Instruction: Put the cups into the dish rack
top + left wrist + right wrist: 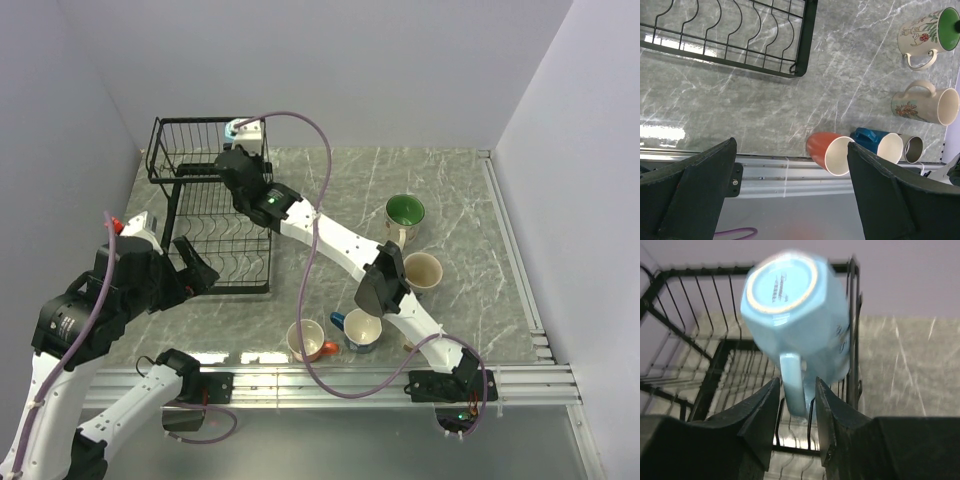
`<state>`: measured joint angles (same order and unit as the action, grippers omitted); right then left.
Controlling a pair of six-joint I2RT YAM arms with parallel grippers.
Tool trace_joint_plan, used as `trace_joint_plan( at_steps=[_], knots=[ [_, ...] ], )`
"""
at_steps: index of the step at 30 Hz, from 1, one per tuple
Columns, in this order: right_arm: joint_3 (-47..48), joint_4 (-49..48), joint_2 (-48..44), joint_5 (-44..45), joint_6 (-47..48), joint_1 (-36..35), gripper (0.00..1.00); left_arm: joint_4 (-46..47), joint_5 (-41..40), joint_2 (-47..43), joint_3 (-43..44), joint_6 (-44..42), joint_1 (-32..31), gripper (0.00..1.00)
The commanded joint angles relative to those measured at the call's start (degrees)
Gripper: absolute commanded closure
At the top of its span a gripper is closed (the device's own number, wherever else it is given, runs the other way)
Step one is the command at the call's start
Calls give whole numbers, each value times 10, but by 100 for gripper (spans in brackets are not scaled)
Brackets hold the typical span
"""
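The light blue cup (795, 315) hangs bottom toward the right wrist camera, at the right back corner of the black wire dish rack's (190, 150) upper basket. Its handle (792, 382) sits between the fingers of my right gripper (797, 385), whose jaws stand apart with gaps beside the handle. From above, the light blue cup (243, 128) shows just beyond the right gripper (242, 148). My left gripper (791, 145) is wide open and empty, raised by the rack's front left corner. The orange-red cup (827, 150), dark blue cup (880, 142), small metal cup (912, 148) and two cream cups (922, 105) (925, 32) lie on the table.
The rack's lower tier (740, 30) lies just right of the left gripper (200, 268). The right arm (340, 245) stretches diagonally across the table above the cups. A metal rail (350, 380) runs along the near edge. Grey walls close in left, back and right.
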<state>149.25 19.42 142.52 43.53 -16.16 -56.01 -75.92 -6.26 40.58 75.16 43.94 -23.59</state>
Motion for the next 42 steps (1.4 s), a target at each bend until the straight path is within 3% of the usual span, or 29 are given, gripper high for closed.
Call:
trace_joint_plan(
  at_steps=[1, 6, 11, 13, 15, 17, 29, 35, 42],
  knots=[
    [-48, 109, 27, 8, -8, 13, 55, 5, 1, -6, 0, -14, 0, 2],
    [-85, 103, -14, 3, -26, 9, 45, 8, -2, -4, 0, -15, 0, 1],
    [-152, 84, -72, -2, -33, 7, 24, 13, -2, 2, 3, -17, 0, 1],
    [-171, 85, -99, 4, -37, 7, 21, 14, -2, 2, 3, -17, 0, 1],
    [-183, 90, -123, 3, -42, 8, 9, 18, -2, 2, 2, -16, 0, 1],
    [-205, 89, -142, 7, -46, 7, 5, 22, -2, 3, 2, -17, 0, 1],
    [-265, 46, -241, -56, -39, 6, 0, 36, -2, 7, 9, -9, 0, 1],
    [-251, 86, -298, -18, -57, 5, 0, 45, -6, 20, 27, -14, 0, 1],
    [-369, 105, -488, 17, -55, 5, 0, 97, 32, 63, 35, -28, 1, 1]
  ],
)
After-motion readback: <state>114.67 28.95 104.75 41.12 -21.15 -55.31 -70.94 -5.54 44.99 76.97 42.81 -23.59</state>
